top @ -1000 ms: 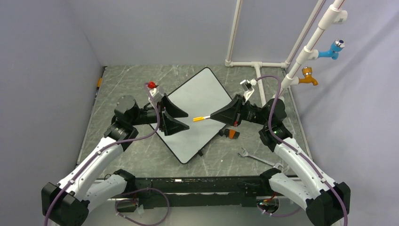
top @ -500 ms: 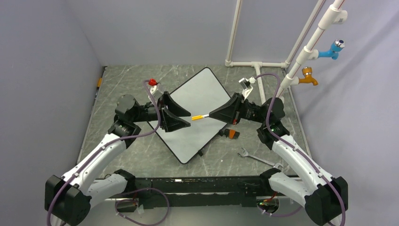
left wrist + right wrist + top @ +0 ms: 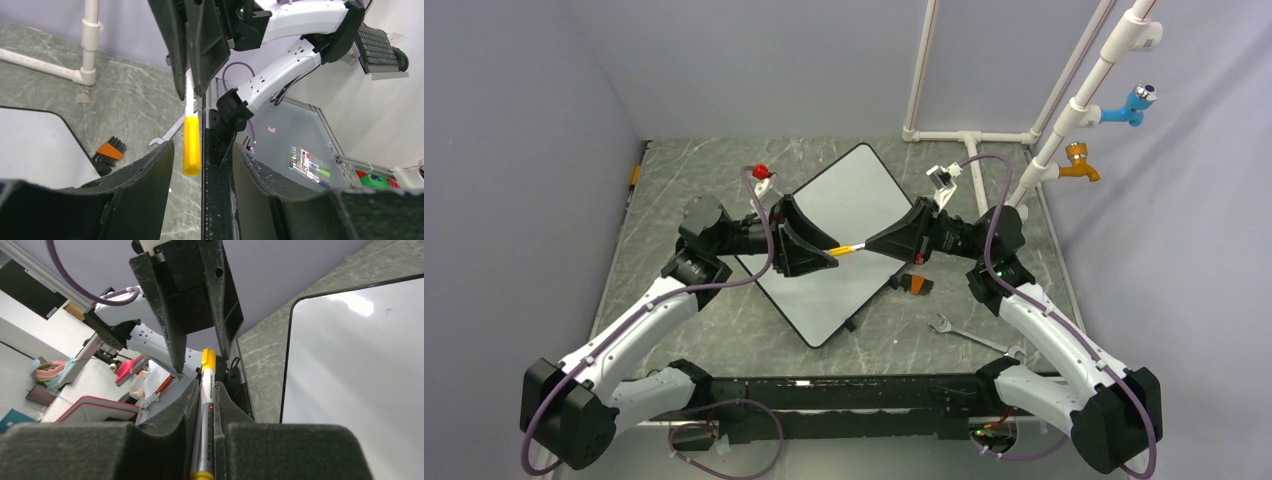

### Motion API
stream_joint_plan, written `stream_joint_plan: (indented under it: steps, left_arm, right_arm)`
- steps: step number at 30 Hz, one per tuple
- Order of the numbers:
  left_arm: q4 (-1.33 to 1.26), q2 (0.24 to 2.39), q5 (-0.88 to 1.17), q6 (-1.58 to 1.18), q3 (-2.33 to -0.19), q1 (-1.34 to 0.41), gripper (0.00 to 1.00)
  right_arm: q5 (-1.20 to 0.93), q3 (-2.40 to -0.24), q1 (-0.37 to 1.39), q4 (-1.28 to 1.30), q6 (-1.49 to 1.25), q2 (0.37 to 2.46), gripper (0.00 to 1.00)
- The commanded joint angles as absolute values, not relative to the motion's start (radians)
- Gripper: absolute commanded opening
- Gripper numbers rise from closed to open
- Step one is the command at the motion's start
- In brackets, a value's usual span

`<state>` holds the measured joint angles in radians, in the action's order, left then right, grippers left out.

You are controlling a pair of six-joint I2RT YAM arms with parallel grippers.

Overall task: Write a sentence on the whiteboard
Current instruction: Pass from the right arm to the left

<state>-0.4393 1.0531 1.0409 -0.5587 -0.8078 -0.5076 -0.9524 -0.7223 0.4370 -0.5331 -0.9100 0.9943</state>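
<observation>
- Grey marbled table (image 3: 684, 180), plain lilac walls all round.
- right gripper (image 3: 871, 243) is clamped tight on a marker (image 3: 206, 405), with the yellow cap (image 3: 191, 145) poking out past its fingertips.
- left gripper (image 3: 827, 254) is half open and closing, one finger on either side of that cap, a gap on both sides.
- whiteboard (image 3: 854, 200) lies flat on the table below both sets of fingers, turned corner-on.

I have both arms stretched forward and bent inward, wrists level, facing each other above the desk. My left tool (image 3: 822, 250) points right with its fingers (image 3: 150, 170) half open and closing. My right tool (image 3: 871, 243) points left, pinched tight on a marker (image 3: 849, 249), whose free end sits between the left fingers, gaps either side.
</observation>
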Motion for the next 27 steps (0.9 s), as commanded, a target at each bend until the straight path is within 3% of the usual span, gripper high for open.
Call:
stream_joint_plan:
  steps: [1, 6, 16, 20, 22, 24, 27]
  left_arm:
    - [-0.413, 1.055, 1.022, -0.506, -0.868, -0.537, 0.5]
    - [-0.385, 1.069, 1.011, -0.484, -0.877, -0.552, 0.41]
    - [-0.403, 1.089, 1.003, -0.488, -0.877, -0.561, 0.38]
    - [-0.393, 1.098, 1.001, -0.48, -0.889, -0.569, 0.32]
    - [-0.382, 1.099, 1.002, -0.471, -0.895, -0.573, 0.26]
    - [-0.366, 1.104, 1.0, -0.46, -0.903, -0.578, 0.02]
    - [-0.345, 1.105, 0.994, -0.446, -0.908, -0.583, 0.0]
  right_arm:
    - [-0.964, -0.741, 0.447, -0.593, -0.907, 0.997, 0.0]
    - [-0.962, -0.741, 0.452, -0.593, -0.904, 1.001, 0.0]
    - [-0.971, -0.746, 0.461, -0.617, -0.919, 1.01, 0.0]
    - [-0.969, -0.743, 0.465, -0.616, -0.918, 1.014, 0.0]
    - [-0.969, -0.741, 0.469, -0.617, -0.921, 1.015, 0.0]
    - [-0.967, -0.742, 0.471, -0.617, -0.92, 1.014, 0.0]
    - [-0.965, -0.745, 0.472, -0.605, -0.913, 1.011, 0.0]
